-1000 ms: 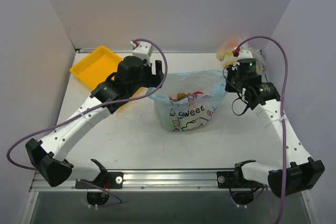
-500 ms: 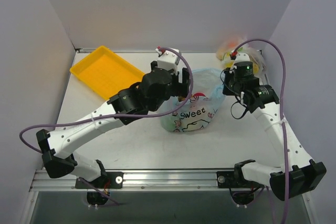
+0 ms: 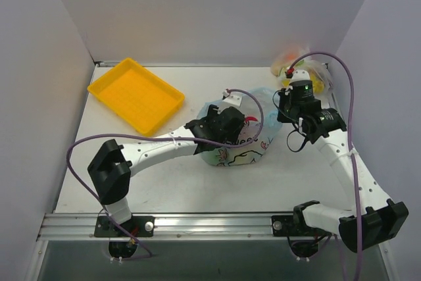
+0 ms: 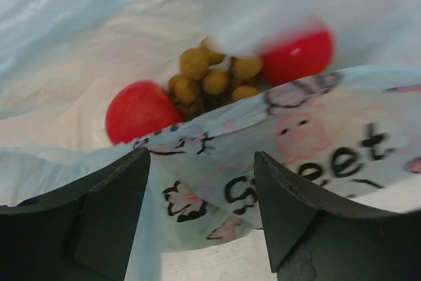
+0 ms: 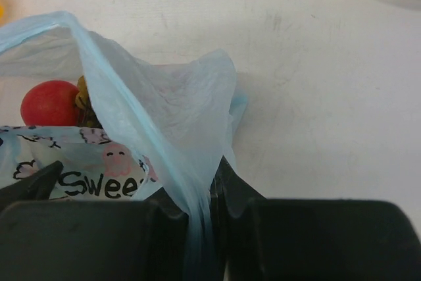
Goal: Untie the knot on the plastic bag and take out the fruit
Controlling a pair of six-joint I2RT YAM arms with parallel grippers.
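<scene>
left claw point(image 4: 200, 162) gapes wide over the bag point(image 4: 316, 143); right claw point(image 5: 202, 195) pinches its rim (blue film). only the left wrist view shows two apples point(image 4: 135, 111).

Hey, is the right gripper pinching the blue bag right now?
Yes, the right wrist view shows the right gripper shut on a fold of the plastic bag.
</scene>
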